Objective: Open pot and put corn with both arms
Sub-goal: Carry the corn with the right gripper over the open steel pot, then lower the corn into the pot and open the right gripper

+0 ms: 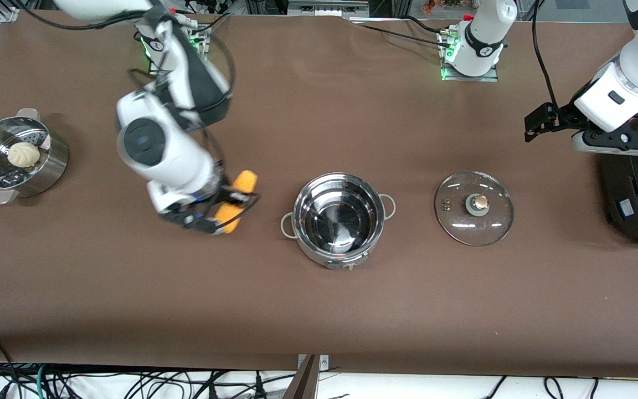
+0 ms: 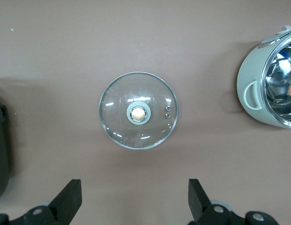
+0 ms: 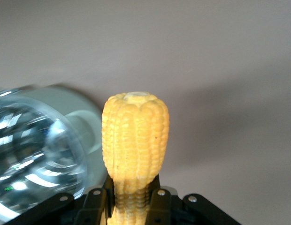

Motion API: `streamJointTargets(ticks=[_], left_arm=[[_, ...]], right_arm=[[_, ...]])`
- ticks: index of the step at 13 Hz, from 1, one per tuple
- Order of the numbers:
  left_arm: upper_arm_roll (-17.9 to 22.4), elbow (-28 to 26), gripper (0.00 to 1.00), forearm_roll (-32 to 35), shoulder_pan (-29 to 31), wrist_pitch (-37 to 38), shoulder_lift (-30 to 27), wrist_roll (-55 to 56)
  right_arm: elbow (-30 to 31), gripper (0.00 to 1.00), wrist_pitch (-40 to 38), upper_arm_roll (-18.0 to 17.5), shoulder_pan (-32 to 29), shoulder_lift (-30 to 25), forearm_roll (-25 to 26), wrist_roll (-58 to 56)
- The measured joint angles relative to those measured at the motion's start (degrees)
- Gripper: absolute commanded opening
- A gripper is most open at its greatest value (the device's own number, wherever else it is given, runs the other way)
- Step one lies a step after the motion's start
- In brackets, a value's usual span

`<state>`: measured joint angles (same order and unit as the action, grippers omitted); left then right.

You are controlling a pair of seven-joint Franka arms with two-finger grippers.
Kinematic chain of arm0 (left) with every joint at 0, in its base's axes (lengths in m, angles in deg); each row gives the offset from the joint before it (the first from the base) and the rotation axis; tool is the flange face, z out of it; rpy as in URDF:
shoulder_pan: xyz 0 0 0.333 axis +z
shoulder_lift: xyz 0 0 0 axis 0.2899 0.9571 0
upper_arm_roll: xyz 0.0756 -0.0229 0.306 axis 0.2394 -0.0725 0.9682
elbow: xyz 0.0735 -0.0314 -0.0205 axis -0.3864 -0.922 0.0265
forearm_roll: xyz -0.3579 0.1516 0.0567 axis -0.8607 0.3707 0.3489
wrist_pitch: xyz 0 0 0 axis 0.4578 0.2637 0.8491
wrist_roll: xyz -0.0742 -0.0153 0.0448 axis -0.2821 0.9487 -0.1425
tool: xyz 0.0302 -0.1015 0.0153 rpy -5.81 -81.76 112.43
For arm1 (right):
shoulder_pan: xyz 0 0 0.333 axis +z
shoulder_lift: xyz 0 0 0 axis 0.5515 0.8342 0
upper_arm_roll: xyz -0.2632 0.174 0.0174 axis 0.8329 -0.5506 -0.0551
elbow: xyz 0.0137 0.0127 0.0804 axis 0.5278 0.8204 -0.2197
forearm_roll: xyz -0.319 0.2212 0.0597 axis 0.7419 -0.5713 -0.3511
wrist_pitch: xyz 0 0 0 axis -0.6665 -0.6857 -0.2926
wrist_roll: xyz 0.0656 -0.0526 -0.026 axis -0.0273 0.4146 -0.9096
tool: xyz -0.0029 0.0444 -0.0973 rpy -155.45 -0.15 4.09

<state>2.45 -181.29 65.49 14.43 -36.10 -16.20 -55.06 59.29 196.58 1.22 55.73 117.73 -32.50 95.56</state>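
Two hands: my right hand (image 1: 225, 208) grips corn (image 1: 238, 199) beside the open pot (image 1: 339, 219); left hand (image 2: 134, 199) waits spread above the lid (image 1: 474, 208).

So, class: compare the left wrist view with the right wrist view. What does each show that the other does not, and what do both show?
Only the left wrist view shows the glass lid lying flat on the table, knob up, with the open left gripper over the table beside it. Only the right wrist view shows the corn, clamped in the right gripper. Both show part of the open pot and the brown table.
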Motion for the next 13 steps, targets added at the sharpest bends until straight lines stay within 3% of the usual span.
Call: streamJointTargets(ticks=[6,9,12,13], left_arm=[[0.52,0.10,1.00,0.00,0.27,0.09,0.00,0.00],[0.52,0.11,1.00,0.00,0.27,0.10,0.00,0.00],[0.52,0.13,1.00,0.00,0.27,0.11,0.00,0.00],[0.52,0.14,1.00,0.00,0.27,0.12,0.00,0.00]], right_arm=[[-15.62,0.00,3.49,1.69,13.04,13.42,1.98,14.69],[-17.32,0.00,8.19,5.44,18.13,17.31,2.04,16.92],[-17.64,0.00,11.24,7.42,18.41,19.25,2.05,16.95],[-17.72,0.19,11.92,7.85,18.30,19.62,2.05,16.94]])
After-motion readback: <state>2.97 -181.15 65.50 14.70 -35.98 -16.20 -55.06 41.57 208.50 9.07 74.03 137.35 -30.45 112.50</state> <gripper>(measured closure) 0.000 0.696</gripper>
